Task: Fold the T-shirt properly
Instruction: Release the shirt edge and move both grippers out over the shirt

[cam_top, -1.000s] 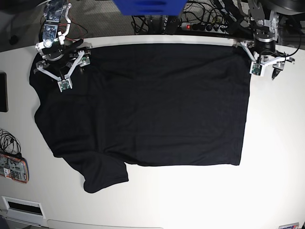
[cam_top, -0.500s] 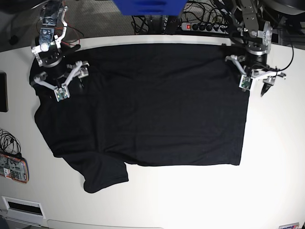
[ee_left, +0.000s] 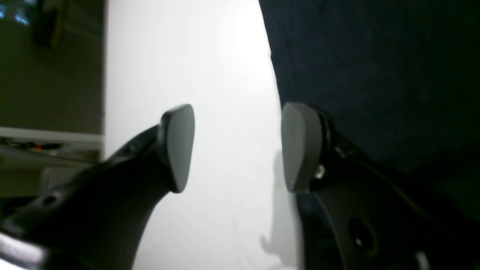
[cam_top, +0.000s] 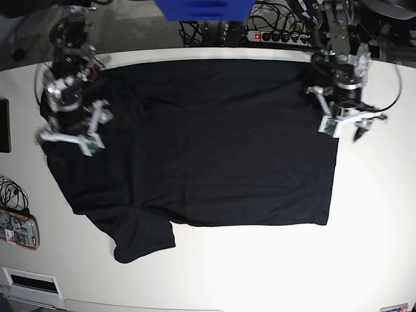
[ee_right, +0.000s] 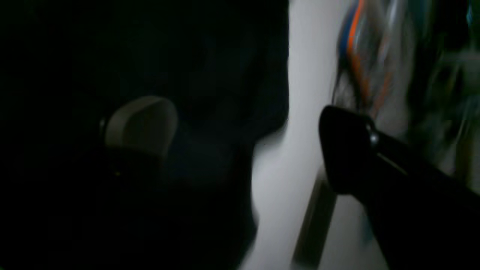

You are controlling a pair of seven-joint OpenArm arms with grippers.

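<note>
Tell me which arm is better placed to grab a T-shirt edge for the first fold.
Probably left: its open pincer straddles the T-shirt edge beside bare table. The right pincer, also open, sits blurred over the cloth.

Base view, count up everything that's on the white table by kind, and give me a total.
Black T-shirt: 1
Robot grippers over the shirt, left gripper and right gripper: 2
Red-and-white gadget with cables at the table's edge: 1
Dark flat device at the edge: 1
White box with a dark slot at the edge: 1
Total: at least 6

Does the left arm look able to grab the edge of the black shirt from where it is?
Probably yes: its open fingers straddle the T-shirt edge, with nothing in between.
</note>
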